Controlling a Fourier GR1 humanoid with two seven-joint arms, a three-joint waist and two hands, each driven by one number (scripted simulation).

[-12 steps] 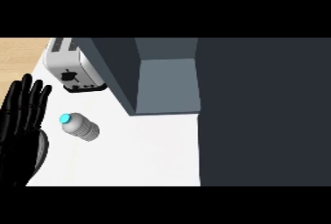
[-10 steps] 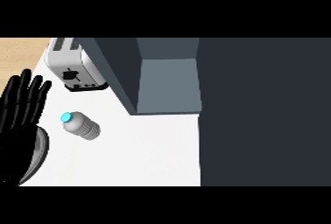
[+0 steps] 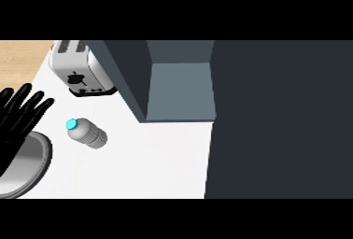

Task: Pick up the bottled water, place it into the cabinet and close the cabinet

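Left hand (image 3: 21, 116), at nine o'clock: fingers straight and spread, holding nothing, resting over a grey plate (image 3: 31, 172). Water bottle (image 3: 86, 133): standing on the white counter (image 3: 151, 163), blue cap up, just beside the hand. Likely light, rigid, smooth, prone to rolling; best grasped round the mid-body. Toaster (image 3: 82, 70) at eleven. Cabinet (image 3: 179, 88), open, at twelve.

bottled water (image 3: 87, 134) standing on bench (image 3: 151, 163), left of open cabinet (image 3: 180, 91) | toaster (image 3: 82, 74) far-left, behind bottle | left hand (image 3: 17, 119) at left edge, beside bottle | bowl (image 3: 31, 163) near-left
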